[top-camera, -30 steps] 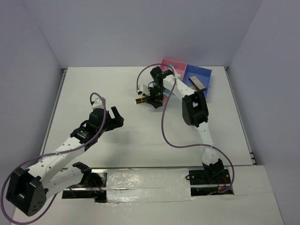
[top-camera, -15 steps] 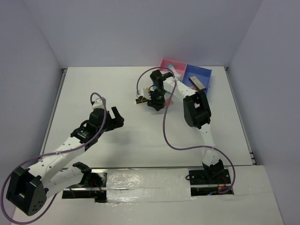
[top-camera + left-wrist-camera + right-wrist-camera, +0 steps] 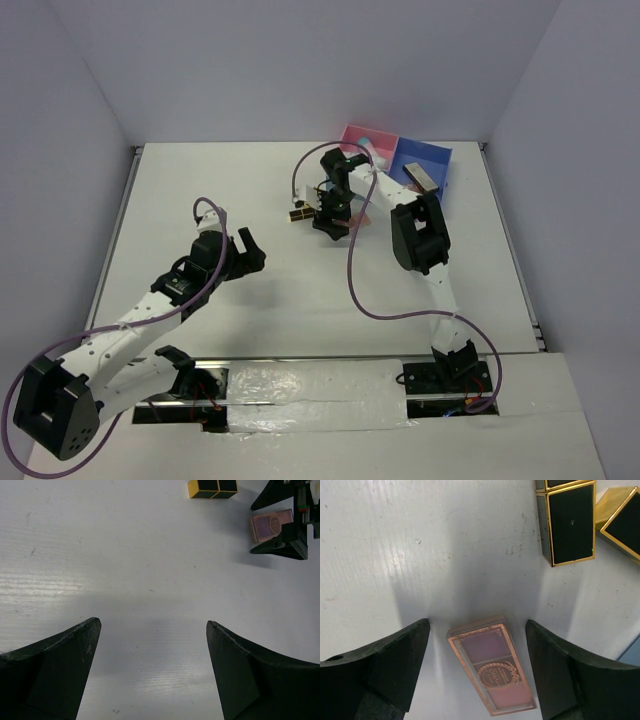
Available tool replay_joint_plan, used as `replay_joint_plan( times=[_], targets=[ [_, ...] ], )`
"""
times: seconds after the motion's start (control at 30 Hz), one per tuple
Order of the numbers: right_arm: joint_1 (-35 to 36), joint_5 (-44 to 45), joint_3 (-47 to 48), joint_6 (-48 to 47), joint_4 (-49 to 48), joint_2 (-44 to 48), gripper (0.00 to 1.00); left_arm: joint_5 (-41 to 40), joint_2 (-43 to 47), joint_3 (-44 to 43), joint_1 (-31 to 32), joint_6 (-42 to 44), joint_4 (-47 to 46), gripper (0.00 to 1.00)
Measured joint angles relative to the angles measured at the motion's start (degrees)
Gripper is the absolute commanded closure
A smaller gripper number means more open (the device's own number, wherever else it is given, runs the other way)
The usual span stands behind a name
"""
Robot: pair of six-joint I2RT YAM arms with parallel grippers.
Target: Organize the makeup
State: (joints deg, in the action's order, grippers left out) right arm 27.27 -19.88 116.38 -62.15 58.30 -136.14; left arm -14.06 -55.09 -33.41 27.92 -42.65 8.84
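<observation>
The pink palette [image 3: 492, 672] lies flat on the table [image 3: 395, 540], between the fingers of the open, empty right claw [image 3: 476, 626]. It is thin, so I think the claw must go low and pinch its long sides softly, missing the lipsticks [image 3: 570, 522]. The right arm reaches far out and points down. The left claw [image 3: 154, 625] is open too, well apart.
</observation>
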Motion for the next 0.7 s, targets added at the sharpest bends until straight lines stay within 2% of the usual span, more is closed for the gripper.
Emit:
replay_joint_plan(
  times=[0.1, 0.33, 0.6, 0.7],
  targets=[
    [-0.02, 0.76, -0.81, -2.14, -0.52, 0.33, 0.11, 0.24, -0.07, 0.0, 0.0, 0.0, -0.09, 0.01],
    [-0.24, 2.78, -3.28, -10.88, 0.02, 1.86, 0.12, 0.46, -0.09, 0.0, 0.0, -0.02, -0.28, 0.01],
    [-2.45, 5.7, 1.11, -16.98, 4.61, -0.28, 0.18, 0.44, 0.09, 0.02, 0.0, -0.07, -0.28, 0.01],
    [-3.28, 5.73, 2.27, -18.47, 6.47, -1.03, 0.23, 0.44, 0.09, 0.02, 0.0, -0.09, -0.28, 0.01]
  ],
)
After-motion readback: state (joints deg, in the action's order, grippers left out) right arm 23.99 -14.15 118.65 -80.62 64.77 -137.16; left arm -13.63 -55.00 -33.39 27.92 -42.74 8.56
